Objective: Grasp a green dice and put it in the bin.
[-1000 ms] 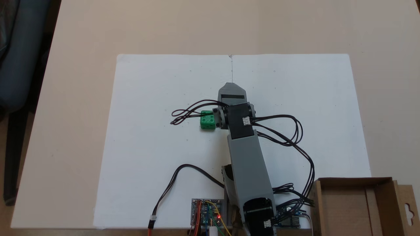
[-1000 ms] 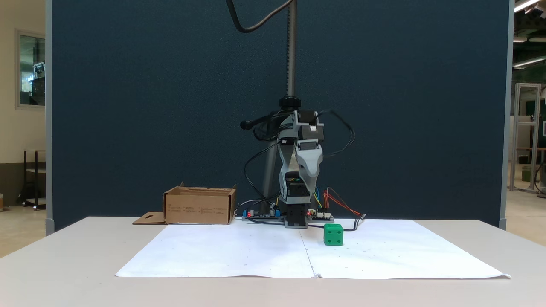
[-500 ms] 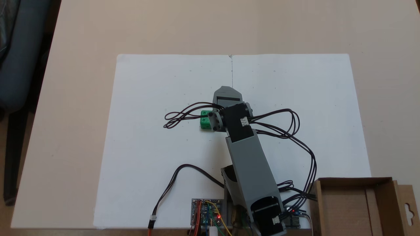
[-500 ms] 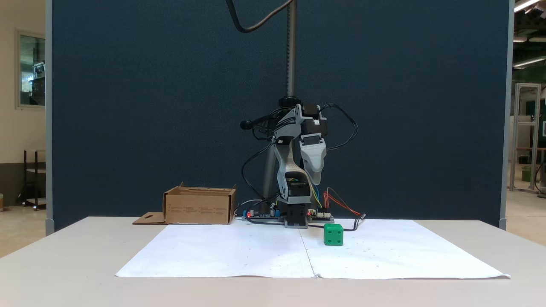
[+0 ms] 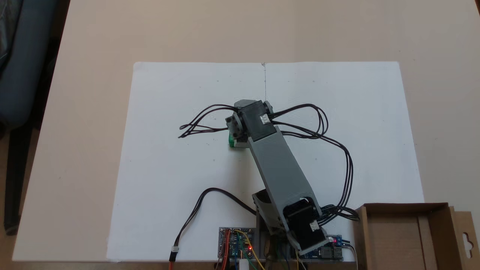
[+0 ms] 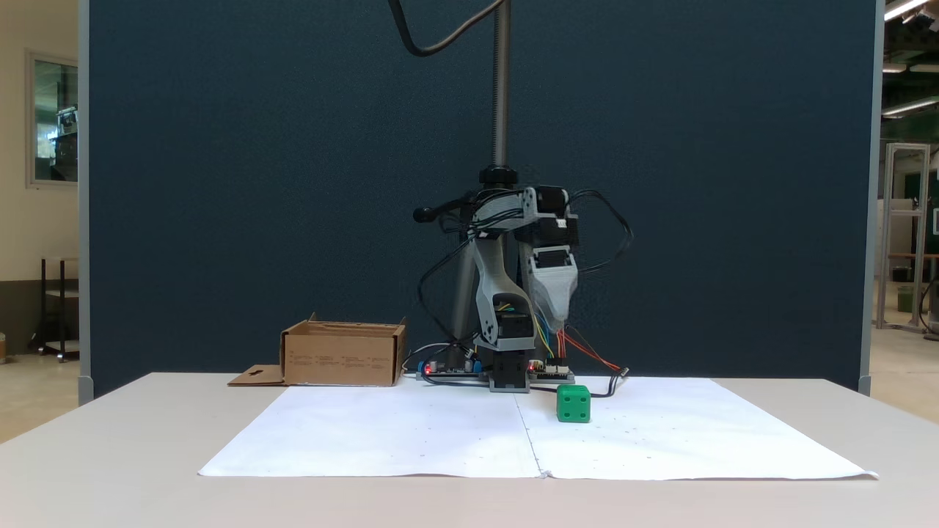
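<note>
The green dice (image 6: 573,403) rests on the white paper, right of the centre fold in a fixed view from the front. From above, only a green sliver of the dice (image 5: 232,143) shows under the arm's wrist (image 5: 252,120). My gripper (image 6: 559,327) points down at a slant, hanging well above the dice and slightly to its left, with nothing in it. A single grey tip shows, so its jaws cannot be told apart. The brown cardboard bin (image 5: 393,240) sits at the bottom right beside the arm's base, and stands left of the base as the bin (image 6: 343,361) in the front view.
A white paper sheet (image 5: 168,168) covers the table's middle. Black cable loops (image 5: 198,125) stick out on both sides of the wrist. Circuit boards (image 5: 236,243) lie by the base. A metal pole (image 6: 501,88) rises behind the arm. A dark chair (image 5: 22,63) stands off the table's left edge.
The arm has swung left in the view from above, and its wrist now covers most of the dice. From the front, the gripper has moved right and down toward the spot over the dice.
</note>
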{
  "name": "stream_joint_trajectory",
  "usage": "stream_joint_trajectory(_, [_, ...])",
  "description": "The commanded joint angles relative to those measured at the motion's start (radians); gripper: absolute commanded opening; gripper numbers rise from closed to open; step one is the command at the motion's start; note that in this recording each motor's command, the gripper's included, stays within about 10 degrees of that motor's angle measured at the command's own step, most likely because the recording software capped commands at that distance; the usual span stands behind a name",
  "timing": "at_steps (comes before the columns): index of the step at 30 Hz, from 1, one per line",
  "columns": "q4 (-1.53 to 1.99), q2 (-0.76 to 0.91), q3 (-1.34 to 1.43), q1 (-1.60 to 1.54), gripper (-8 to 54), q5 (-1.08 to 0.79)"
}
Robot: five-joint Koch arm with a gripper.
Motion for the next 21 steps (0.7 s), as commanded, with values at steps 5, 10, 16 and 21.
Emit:
stream_joint_trajectory(5, [-0.098,-0.074,-0.067,-0.063,43.2,0.097])
stream_joint_trajectory(10, [-0.123,-0.138,-0.067,-0.092,43.2,0.138])
stream_joint_trajectory(16, [-0.123,-0.160,-0.066,-0.081,43.1,0.201])
stream_joint_trajectory(21, [-0.114,-0.158,-0.064,-0.069,43.2,0.238])
